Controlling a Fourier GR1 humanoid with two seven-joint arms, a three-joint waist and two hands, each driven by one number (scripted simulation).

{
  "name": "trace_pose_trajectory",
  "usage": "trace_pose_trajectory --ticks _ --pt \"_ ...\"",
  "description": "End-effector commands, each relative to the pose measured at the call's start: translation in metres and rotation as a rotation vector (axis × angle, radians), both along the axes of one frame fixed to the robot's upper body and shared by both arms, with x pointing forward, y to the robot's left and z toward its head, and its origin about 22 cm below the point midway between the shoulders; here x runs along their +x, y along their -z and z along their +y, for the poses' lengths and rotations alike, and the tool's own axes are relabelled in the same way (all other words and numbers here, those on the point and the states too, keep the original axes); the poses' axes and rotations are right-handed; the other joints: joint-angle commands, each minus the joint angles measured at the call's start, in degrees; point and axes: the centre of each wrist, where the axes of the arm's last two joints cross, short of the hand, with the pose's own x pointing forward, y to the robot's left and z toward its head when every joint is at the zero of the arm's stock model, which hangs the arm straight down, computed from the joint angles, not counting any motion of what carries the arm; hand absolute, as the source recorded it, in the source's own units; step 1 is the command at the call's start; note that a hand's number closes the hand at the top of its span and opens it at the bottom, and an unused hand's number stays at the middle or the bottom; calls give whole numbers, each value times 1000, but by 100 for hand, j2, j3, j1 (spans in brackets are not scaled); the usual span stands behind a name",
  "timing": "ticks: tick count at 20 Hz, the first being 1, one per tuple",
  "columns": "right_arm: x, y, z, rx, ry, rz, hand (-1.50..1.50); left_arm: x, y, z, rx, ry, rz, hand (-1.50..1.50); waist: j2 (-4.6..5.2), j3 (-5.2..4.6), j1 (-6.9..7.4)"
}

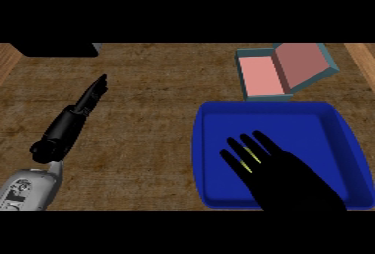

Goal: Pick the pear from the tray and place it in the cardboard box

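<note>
Only thin yellow-green slivers of the pear (254,156) show between the fingers of my right hand (293,183), which covers it from above. It lies in the left-middle of the blue tray (293,126) at the right of the counter. The fingers over the pear are stretched out and spread; I see no curl round the fruit. The cardboard box (264,75), pink inside with teal-grey walls and its lid (304,59) standing open, sits just beyond the tray's far edge. My left hand (84,106) rests at the left with straight fingers pointing away, holding nothing.
A dark object (55,48) sits at the counter's far left corner. Brown wooden counter (147,149) lies between my left hand and the tray. Lighter wood strips run along the far left and far right edges.
</note>
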Motion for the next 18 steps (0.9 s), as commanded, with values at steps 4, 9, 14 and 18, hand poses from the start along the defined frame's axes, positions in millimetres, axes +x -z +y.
trace_pose_trajectory --ticks 4,9,14,18 --pt "17 13 4 -29 32 -32 -150 -4 -3 12 8 -17 0 0 5 3 6" --pt "14 46 3 -85 19 -55 -150 -7 -8 -1 -1 -7 -12 0 4 6 10" --pt "30 40 -4 -105 51 -56 -150 -3 -16 0 3 9 -1 0 2 3 -5" --pt "29 66 4 -95 48 -35 -150 -4 -3 1 21 -1 0 0 5 3 -10"
